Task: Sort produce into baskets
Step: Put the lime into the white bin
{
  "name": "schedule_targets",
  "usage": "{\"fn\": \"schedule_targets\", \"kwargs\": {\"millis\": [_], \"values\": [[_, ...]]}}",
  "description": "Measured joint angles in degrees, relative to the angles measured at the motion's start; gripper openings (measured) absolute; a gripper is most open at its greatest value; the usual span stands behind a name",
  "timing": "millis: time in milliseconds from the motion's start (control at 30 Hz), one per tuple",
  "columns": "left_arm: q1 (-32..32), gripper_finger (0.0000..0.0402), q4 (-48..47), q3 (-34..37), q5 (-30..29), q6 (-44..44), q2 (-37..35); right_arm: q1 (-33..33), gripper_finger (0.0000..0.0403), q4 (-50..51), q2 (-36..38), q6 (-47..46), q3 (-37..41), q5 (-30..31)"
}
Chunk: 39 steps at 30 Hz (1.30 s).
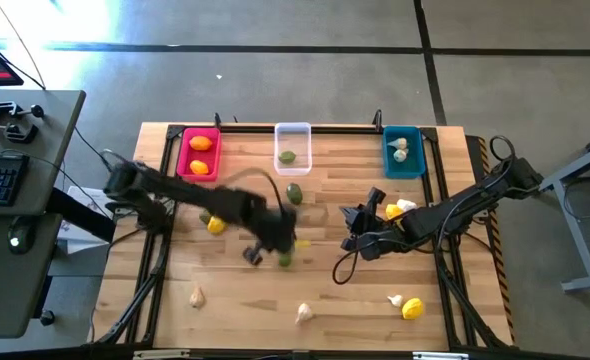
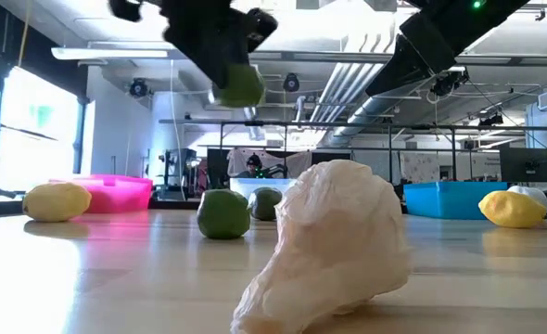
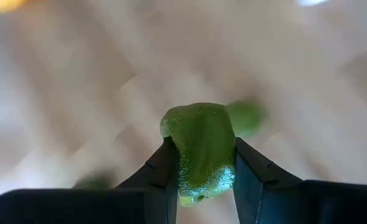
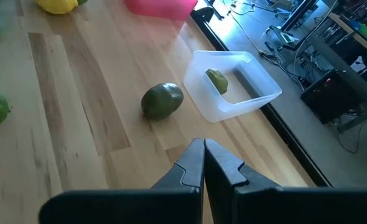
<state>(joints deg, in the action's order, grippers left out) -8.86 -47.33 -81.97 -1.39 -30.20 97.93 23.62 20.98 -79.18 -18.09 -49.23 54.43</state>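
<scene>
Garlic bulb (image 2: 324, 246) nearest, whitish, papery. Left gripper (image 3: 203, 180) fingers clamp a dull green, pebbly fruit (image 3: 201, 149), lifted off the desk (image 1: 245, 300), over its middle. Right gripper (image 4: 203, 163) fingers closed, empty.

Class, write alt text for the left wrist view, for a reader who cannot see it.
A dull green fruit is clamped between the left gripper's two dark fingers, seen close up. Below it lies the blurred wooden table, with another green piece just behind the held one.
</scene>
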Motion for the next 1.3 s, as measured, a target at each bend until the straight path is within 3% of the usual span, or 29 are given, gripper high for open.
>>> {"fn": "schedule_targets", "kwargs": {"millis": [100,267,400,500,667,967,1300], "values": [[8.61,0.0082,-1.01,0.81,-2.55,0.04,-3.74,0.0,0.0,-0.22,0.0,-0.93,0.0,0.25],[24.87,0.0084,2.21,0.85,-1.83,1.32,-5.96,0.0,0.0,-0.22,0.0,-2.97,0.0,0.27],[35.95,0.0086,6.84,0.85,3.95,3.74,-2.99,0.0,0.0,-0.15,0.0,-4.38,0.0,0.27],[40.74,0.0086,11.55,0.87,6.25,5.66,0.19,-0.14,0.0,-0.36,0.0,-4.13,0.0,0.66],[44.49,0.0087,15.05,-1.24,6.86,5.46,7.57,-2.08,0.0,-0.45,0.0,-4.0,0.0,0.2],[47.6,0.0087,10.57,-15.01,9.68,5.67,21.51,-5.76,0.0,-0.5,0.0,-3.88,0.0,-2.06],[49.05,0.0087,9.28,-19.0,9.97,5.62,26.97,-7.74,0.0,-0.67,0.0,-2.45,0.0,-2.09]]}}
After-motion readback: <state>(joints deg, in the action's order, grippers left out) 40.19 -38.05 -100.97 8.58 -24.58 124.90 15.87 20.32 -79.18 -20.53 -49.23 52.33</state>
